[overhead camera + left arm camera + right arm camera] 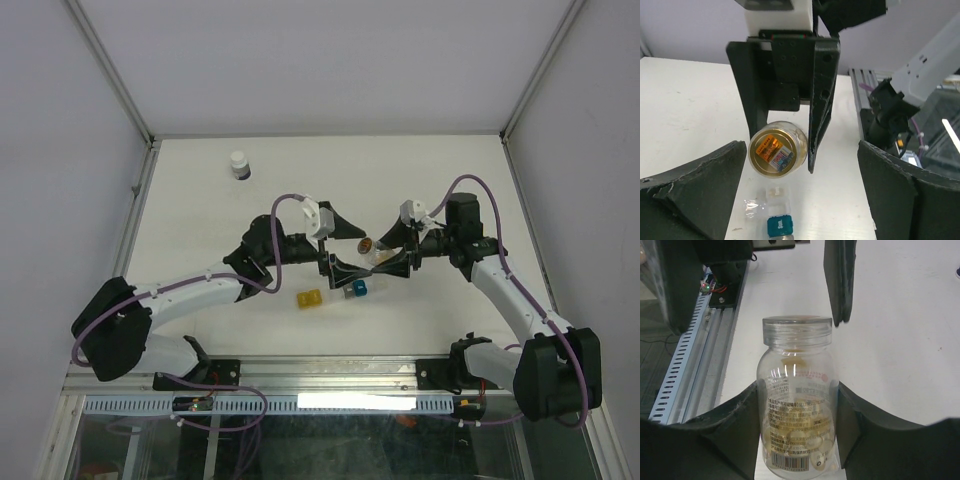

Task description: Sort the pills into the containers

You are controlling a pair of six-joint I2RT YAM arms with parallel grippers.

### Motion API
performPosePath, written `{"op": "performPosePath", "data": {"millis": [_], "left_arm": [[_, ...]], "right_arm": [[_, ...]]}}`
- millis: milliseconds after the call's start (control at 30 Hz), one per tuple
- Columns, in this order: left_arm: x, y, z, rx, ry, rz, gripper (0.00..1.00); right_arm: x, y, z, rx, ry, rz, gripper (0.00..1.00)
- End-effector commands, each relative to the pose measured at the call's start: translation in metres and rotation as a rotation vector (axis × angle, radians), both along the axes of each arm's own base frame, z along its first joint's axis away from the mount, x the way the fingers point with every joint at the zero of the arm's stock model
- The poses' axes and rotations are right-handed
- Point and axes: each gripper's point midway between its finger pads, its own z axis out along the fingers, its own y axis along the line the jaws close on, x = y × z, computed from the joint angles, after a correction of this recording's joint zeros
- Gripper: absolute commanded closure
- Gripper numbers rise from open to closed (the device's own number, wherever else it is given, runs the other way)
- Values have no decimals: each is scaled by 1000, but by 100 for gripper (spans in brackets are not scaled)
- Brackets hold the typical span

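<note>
Evidently the step in hand is getting the cap point(797, 327) off the clear vial point(796, 405). The right hand point(797, 390) is clamped around the vial's body and holds it above the surface point(300, 190). The left hand point(800, 150) stands wide apart at the capped end and grips nothing; one of its fingers point(840, 280) hangs just beside the cap without touching it.

To do this well, I would line the left hand up along the vial's axis, so both fingers close squarely on the cap rim rather than the shoulder. Then twist while the right hand holds firm. The mouth should stay tipped no lower than the base, or the contents will run out once the cap loosens.

The pills point(810, 445) are all inside the vial, a tan heap gathered at the base end near the right hand. Below it on the surface lie the pillbox cubes: a yellow cube point(309, 298), a blue cube point(779, 226) and a clear cube point(775, 195) touching the blue one. No pill shows in any of them, though I cannot tell whether their lids are open. A white-capped dark bottle point(239, 165) stands well apart at the far left.
</note>
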Motion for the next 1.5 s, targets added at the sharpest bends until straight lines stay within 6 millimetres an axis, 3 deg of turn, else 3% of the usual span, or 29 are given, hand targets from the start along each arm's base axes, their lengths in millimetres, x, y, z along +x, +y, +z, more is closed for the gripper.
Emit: {"op": "performPosePath", "data": {"millis": [0,133,300,700,900,1067,1233,1467], "left_arm": [[-8,-13,12,-18,-228,-134,5],[-1,-25,3,-20,-187,-165,14],[6,-30,6,-49,-139,-162,26],[6,-26,13,-94,-113,-143,32],[3,-28,8,-79,-86,-172,54],[1,-26,2,-72,-63,-173,53],[1,-24,1,-73,-47,-162,45],[1,-23,-2,-69,-34,-163,47]], "right_arm": [[-6,2,18,44,-76,53,100],[-6,2,18,44,-75,54,100],[-6,2,18,44,-75,54,100],[-6,2,18,43,-72,55,100],[-6,2,18,43,-72,55,100],[-6,2,18,43,-71,54,100],[-7,3,18,44,-71,57,100],[-7,3,19,45,-73,58,100]]}}
